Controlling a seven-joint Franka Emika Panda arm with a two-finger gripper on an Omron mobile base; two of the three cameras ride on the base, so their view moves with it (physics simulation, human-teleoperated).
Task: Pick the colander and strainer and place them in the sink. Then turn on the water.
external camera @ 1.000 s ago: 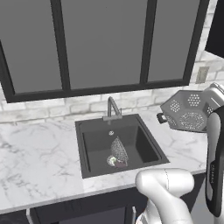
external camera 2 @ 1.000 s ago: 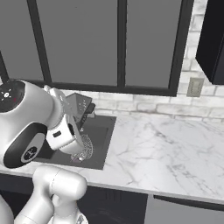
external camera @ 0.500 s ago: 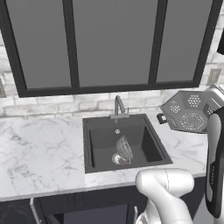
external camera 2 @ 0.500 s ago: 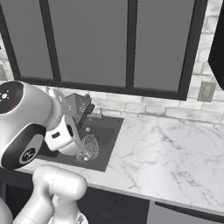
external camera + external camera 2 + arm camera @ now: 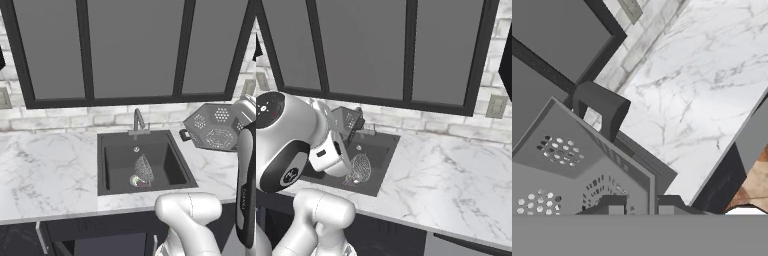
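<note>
left base view | tool (image 5: 638, 202) clamped on colander (image 5: 216, 127) rim, above counter (image 5: 50, 170) | strainer (image 5: 143, 169) in sink (image 5: 113, 165)

The dark-grey faceted colander (image 5: 216, 127) hangs tilted in the air above the counter right of the sink (image 5: 116, 165). The mesh strainer (image 5: 143, 169) leans on the dark basin's floor near the drain.
</note>
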